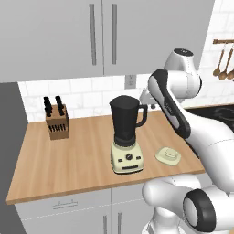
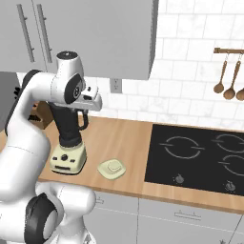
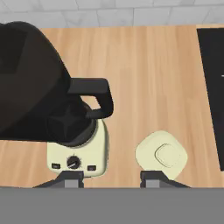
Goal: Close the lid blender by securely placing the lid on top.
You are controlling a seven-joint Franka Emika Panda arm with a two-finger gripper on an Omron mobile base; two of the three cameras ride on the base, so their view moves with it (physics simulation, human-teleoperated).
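The blender [image 1: 125, 132] stands on the wooden counter: a tall black jar with a side handle on a cream base, its top open. In the hand view the blender [image 3: 52, 96] sits at the left. The lid [image 1: 168, 155], a pale cream disc with a raised centre knob, lies flat on the counter to the right of the blender's base. It also appears as the lid [image 2: 112, 168] and the lid [image 3: 162, 155]. My gripper [image 3: 111, 177] hovers high above the gap between blender base and lid. Its fingertips [image 3: 72, 177] stand apart with nothing between them.
A wooden knife block [image 1: 57, 121] stands at the back left of the counter [image 1: 68, 160]. A black cooktop [image 2: 195, 155] lies to the right of the lid. Wooden spoons [image 2: 228, 76] hang on the tiled wall. Grey cabinets [image 1: 91, 36] hang overhead.
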